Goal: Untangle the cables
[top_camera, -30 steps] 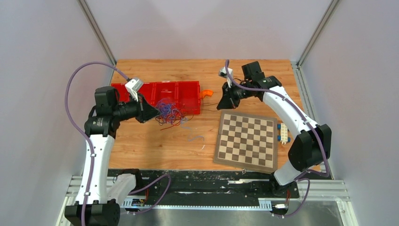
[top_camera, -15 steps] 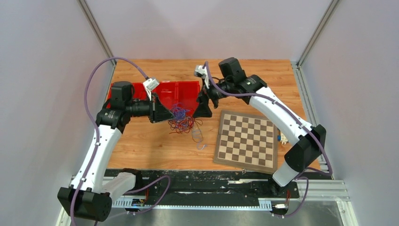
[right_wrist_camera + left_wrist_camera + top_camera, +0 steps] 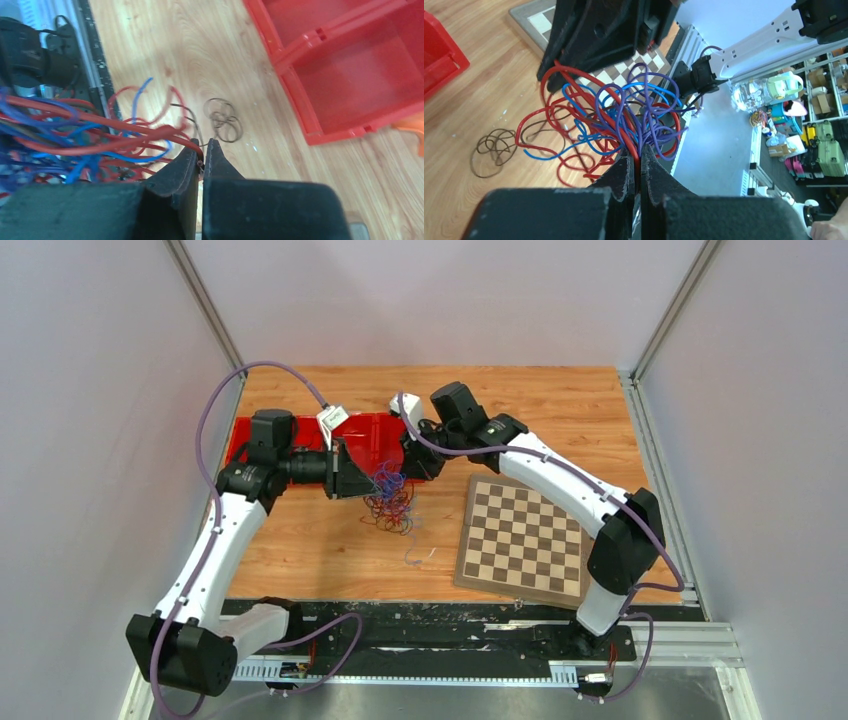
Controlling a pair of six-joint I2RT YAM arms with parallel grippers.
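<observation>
Red-blue cables between left hand, right hand

The cables form one loose tangle near the middle of the top view, a little left of centre. They are thin curly wires in red, blue and purple, with a few dark ones. In the left wrist view the loops fan upward from the lower middle of the frame, red and blue more to the left, purple in the centre. A thin brown coil lies flat and apart at the left. One small bluish wire lies alone below the tangle.
</observation>
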